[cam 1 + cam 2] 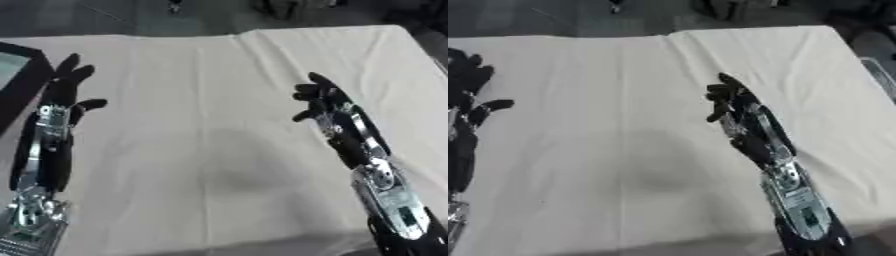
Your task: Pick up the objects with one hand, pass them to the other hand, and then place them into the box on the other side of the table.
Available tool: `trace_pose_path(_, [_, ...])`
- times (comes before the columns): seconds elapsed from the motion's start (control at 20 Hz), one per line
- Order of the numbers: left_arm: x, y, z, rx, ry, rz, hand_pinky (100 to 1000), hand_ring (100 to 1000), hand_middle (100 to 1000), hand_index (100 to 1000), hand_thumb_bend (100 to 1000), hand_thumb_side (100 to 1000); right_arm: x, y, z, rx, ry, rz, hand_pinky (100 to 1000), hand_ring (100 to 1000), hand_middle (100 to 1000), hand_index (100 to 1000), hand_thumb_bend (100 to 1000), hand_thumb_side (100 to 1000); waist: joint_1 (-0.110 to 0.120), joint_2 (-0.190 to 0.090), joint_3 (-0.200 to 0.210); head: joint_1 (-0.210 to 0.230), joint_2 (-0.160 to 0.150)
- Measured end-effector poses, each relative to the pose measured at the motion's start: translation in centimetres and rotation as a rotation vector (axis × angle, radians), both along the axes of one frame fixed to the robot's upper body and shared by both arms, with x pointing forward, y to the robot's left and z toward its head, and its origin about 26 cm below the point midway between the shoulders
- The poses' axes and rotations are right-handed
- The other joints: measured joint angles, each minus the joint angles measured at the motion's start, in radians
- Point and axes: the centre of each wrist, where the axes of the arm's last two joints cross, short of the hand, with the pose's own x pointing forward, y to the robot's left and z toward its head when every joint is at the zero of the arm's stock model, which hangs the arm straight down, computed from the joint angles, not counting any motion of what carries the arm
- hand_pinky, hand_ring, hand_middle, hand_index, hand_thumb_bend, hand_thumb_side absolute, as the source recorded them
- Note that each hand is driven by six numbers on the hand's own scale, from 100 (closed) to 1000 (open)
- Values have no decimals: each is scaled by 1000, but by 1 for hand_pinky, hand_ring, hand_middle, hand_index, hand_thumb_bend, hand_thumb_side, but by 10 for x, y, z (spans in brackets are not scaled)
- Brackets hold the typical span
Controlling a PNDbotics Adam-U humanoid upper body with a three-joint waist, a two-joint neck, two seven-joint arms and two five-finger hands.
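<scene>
No loose object shows on the white cloth that covers the table. My left hand is raised at the left side, fingers straight and spread, thumb out to the right, holding nothing. Just left of it sits the dark rim of a box, cut off by the view's edge. My right hand hovers right of centre, its fingers relaxed and slightly bent, with nothing in them. A pale box edge shows at the far right in the right eye view.
The cloth has a crease running down from the far edge near the middle. Beyond the table's far edge lies a dark floor with some dark shapes. The table's front edge runs along the bottom.
</scene>
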Motion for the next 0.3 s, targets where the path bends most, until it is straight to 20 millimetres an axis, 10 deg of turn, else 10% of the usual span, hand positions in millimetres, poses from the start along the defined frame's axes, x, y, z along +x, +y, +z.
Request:
trace_pose_path(0.1, [0,-6,-5,-25,51,-23,828,1000,1000,891,521,1000,-1,0,-1,-7,1,-2,608,836,791,944,100,592,0,0,0,5,0])
trace_pose_path(0.3, [0,-9,-7,-37,74,-63,776,1000,1000,861,270,925,-1,1,-2,-16,1,0,616,842,798,953,100,586,0,0,0,10,0])
